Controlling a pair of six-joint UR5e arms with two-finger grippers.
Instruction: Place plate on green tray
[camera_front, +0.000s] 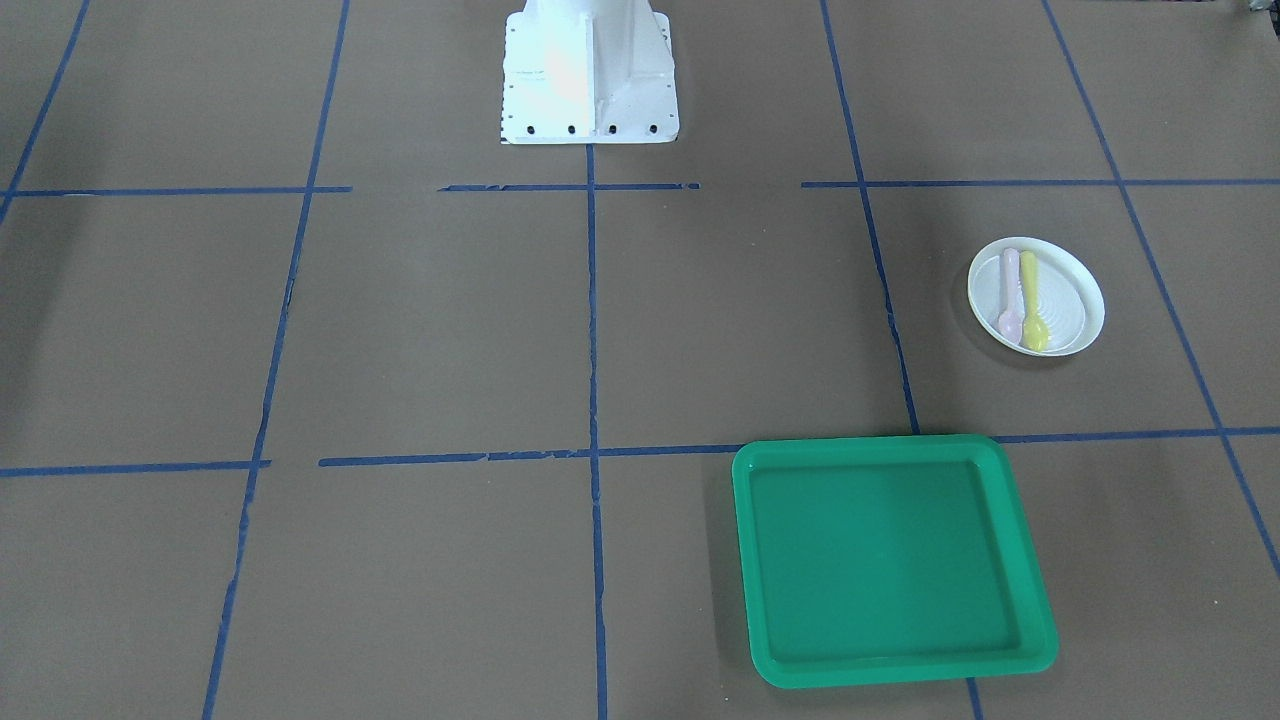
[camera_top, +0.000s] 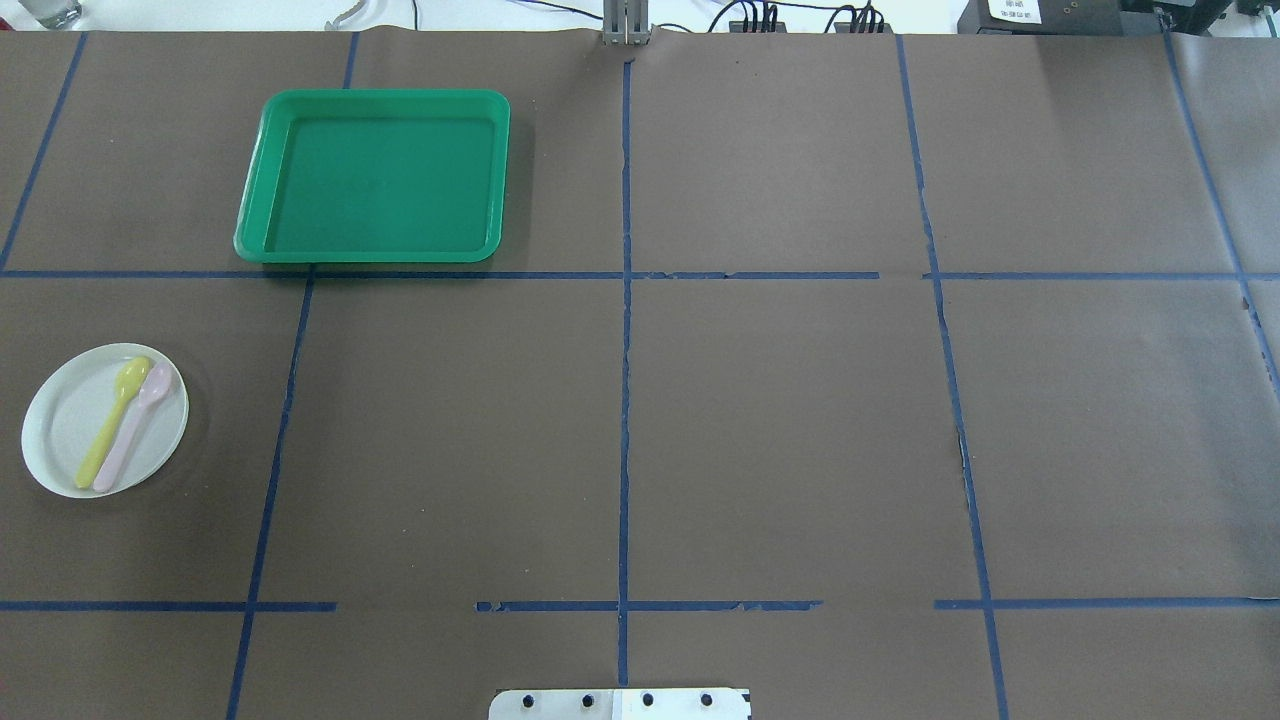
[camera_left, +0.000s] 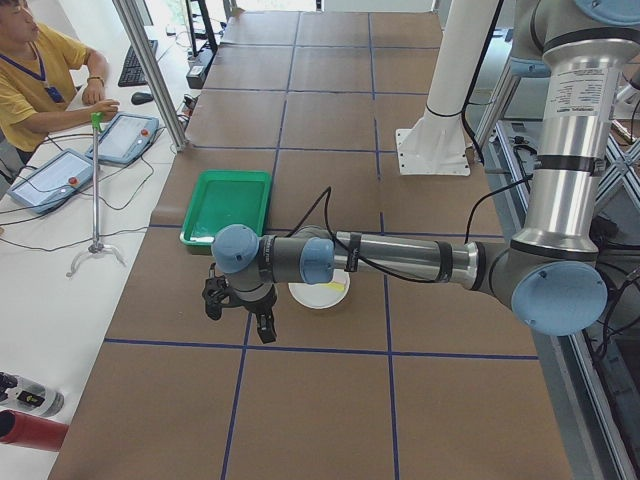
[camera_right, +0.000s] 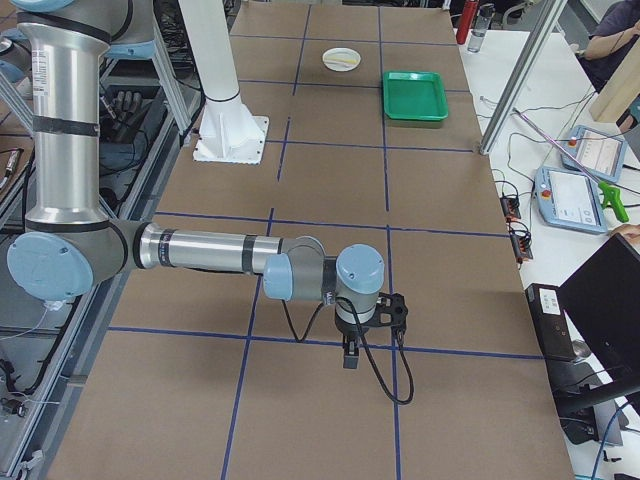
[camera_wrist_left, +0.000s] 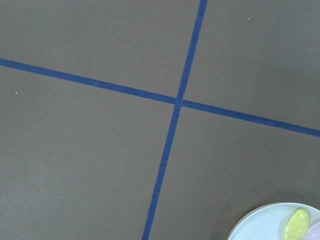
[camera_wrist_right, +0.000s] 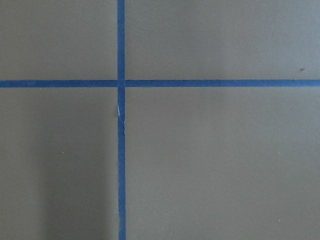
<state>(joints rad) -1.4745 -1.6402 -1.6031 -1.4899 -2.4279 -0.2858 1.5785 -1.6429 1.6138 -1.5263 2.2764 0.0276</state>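
Front-facing, surface: the table (camera_front: 450, 330) is covered in brown paper, marked into squares by blue tape (camera_front: 592, 330) that is torn in places.
Front-facing, base: the white robot base (camera_front: 588, 75) stands at 12 o'clock; the fine print on it is too small to read.
Front-facing, plate: the plate (camera_front: 1078, 290) lies flat on the paper at 3 o'clock. It carries a pink spoon (camera_front: 1009, 295) and a yellow spoon (camera_front: 1031, 300) side by side.
Front-facing, green tray: the green tray (camera_front: 890, 560) is at 5 o'clock, apart from the plate, with a tape line along its far edge.
Overhead, layout: the tray is at 10 o'clock and the plate at 9 o'clock by the view's edge.
Overhead, room: cables (camera_top: 760, 15) and a dark box (camera_top: 1040, 15) sit past the far edge at 12 to 1 o'clock. The box's white label is unreadable.
Left side, arm: the near arm reaches high over the table, and the left gripper (camera_left: 240, 318) hangs well above it, short of the plate. Its jaws stand wide open.
Left side, room: an operator (camera_left: 40, 75) in a yellow shirt sits at 10 o'clock beside two teach pendants (camera_left: 125, 138).
Right side, arm: the right gripper (camera_right: 365, 335) hangs over a tape line at 6 o'clock, well apart from the plate and tray at 12 o'clock. Its jaws are wide open.
Left wrist: a tape crossing fills the view, with the plate's rim and the yellow spoon's bowl at 5 o'clock.
Right wrist: it shows only a tape crossing on brown paper.
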